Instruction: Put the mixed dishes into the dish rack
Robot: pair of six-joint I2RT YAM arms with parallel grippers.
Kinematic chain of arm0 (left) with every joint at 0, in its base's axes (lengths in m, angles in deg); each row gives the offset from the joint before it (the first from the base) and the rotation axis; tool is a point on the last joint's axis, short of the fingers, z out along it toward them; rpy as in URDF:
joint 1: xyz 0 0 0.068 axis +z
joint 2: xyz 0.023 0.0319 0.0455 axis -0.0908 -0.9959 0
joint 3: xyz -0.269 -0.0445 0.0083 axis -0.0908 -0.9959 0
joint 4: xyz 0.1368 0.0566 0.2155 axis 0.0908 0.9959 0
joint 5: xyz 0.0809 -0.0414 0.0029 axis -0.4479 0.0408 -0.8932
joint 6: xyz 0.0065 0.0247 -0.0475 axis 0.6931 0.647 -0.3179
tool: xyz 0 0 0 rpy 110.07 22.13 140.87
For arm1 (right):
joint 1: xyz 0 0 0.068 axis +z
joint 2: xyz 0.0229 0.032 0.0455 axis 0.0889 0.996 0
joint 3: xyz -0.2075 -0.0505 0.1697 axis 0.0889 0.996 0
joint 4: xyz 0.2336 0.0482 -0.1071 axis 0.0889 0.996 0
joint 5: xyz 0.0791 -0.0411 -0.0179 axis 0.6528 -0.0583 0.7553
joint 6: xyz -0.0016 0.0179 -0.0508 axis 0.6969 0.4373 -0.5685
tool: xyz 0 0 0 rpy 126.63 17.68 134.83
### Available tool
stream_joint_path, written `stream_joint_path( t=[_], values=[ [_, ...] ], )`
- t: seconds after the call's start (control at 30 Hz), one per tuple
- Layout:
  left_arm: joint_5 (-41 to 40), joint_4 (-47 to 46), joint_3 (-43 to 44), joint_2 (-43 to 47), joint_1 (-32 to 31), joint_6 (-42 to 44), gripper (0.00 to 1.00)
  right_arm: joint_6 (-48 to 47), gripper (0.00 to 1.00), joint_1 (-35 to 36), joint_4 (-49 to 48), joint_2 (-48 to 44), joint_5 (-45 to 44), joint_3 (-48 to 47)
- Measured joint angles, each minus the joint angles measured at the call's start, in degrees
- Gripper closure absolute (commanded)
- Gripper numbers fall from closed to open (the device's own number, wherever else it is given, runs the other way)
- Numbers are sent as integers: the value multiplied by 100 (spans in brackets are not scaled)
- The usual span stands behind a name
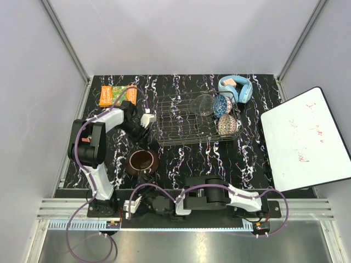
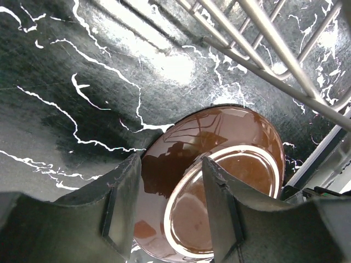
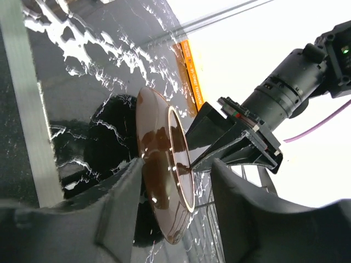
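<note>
Overhead and wrist views of a black marbled table [image 1: 249,159]. The glossy red plate [image 1: 142,160] lies face down toward the table's near-left part, just off the near-left corner of the wire dish rack [image 1: 175,120].

My left fingers [image 2: 123,208] hang right over the plate, part-way spread, one outside the rim and one over the plate's underside. I cannot tell whether they pinch the rim. My right fingers [image 3: 118,208] stand apart and empty at the table's near edge, seeing the plate side-on.

The right arm is the one nearer the table's near edge. The plate is round, so it has no long axis, and the rack lies away and to the right of it.

In the rack's right end sit a clear glass bowl [image 1: 204,104], a blue patterned bowl [image 1: 221,105] and a beige patterned bowl [image 1: 227,125].

A whiteboard [image 1: 307,142] at the table's right edge carries red handwriting, too small to read.
</note>
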Motion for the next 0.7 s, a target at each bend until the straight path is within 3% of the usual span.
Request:
stream_joint_path(
  t=[0.03,0.1,0.17,0.37,0.43,0.5,0.7],
  values=[
    [11,-2,0,-2,0,9,52,-37,56,2,20,4,-9,-4],
    [55,-46,0,-7,-4,20,52,-105,85,2,66,46,-11,0],
    [114,-127,15,-22,-15,20,52,-181,100,2,190,111,-22,37],
    [125,-173,22,-33,-28,39,52,-323,100,7,203,151,-50,76],
    [127,-170,22,-33,-28,42,53,-337,84,7,203,149,-50,76],
    [127,-173,22,-33,-28,44,53,-376,58,7,212,151,-61,76],
    [212,15,-22,-33,-31,37,53,-782,49,-142,92,151,-623,-22]
  ],
)
